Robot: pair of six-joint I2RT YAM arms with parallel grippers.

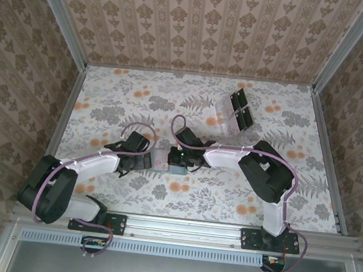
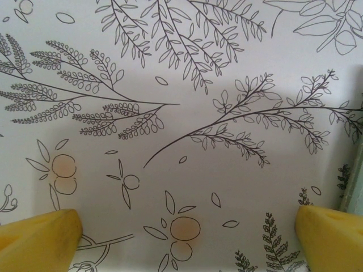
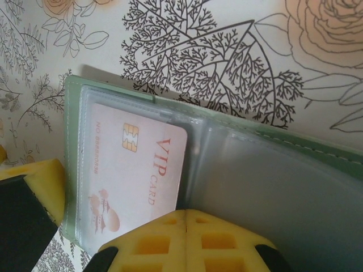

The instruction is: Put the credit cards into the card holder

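Note:
The dull-green card holder (image 3: 74, 113) lies open on the floral table, its clear sleeves facing up. A pale pink credit card (image 3: 136, 170) marked VIP CARD, with a gold chip, sits in the holder's left sleeve. My right gripper (image 3: 187, 218) is shut, its yellow pads together over the holder's middle, with nothing visible between them. From above, the card holder (image 1: 176, 170) and the card (image 1: 160, 164) lie between the two grippers at the table's centre. My left gripper (image 2: 187, 238) stands open over bare cloth, and the holder's green edge (image 2: 354, 175) shows beside its right finger.
A clear rack with dark square panels (image 1: 240, 110) stands at the back right of the table. A yellow finger (image 3: 31, 175) of the left gripper sits close to the holder's left edge. Patterned walls enclose the table on three sides.

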